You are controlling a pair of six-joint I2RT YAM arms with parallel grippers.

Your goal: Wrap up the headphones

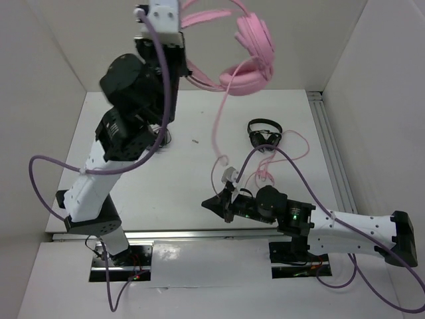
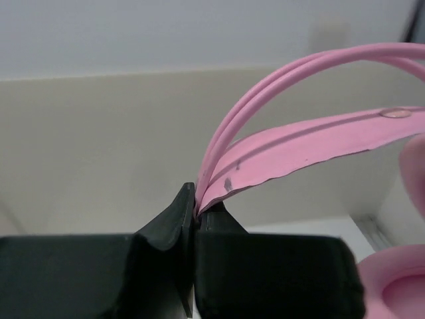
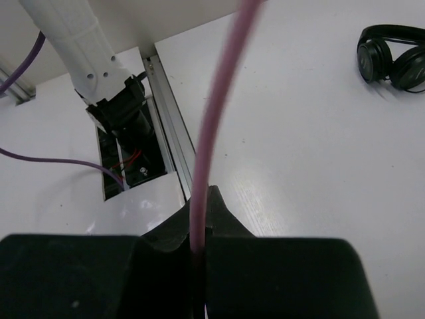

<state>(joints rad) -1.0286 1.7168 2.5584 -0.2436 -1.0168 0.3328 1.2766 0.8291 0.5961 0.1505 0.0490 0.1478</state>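
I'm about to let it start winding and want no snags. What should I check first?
1. Headband of the pink headphones pinched in the left end effector: ok.
2. The pink cable pinched in the right end effector: ok.
3. Headphones hanging clear of the table: ok.
4. Cable run from cup to right end effector unsnagged: ok.
5. Loose tail clear of the black headset: cannot tell; loops lie right beside it.

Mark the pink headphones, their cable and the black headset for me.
pink headphones (image 1: 257, 38), top view, upper ear cup
pink cable (image 3: 216, 119), right wrist view, middle of the taut stretch
black headset (image 1: 256, 138), top view, left ear cup
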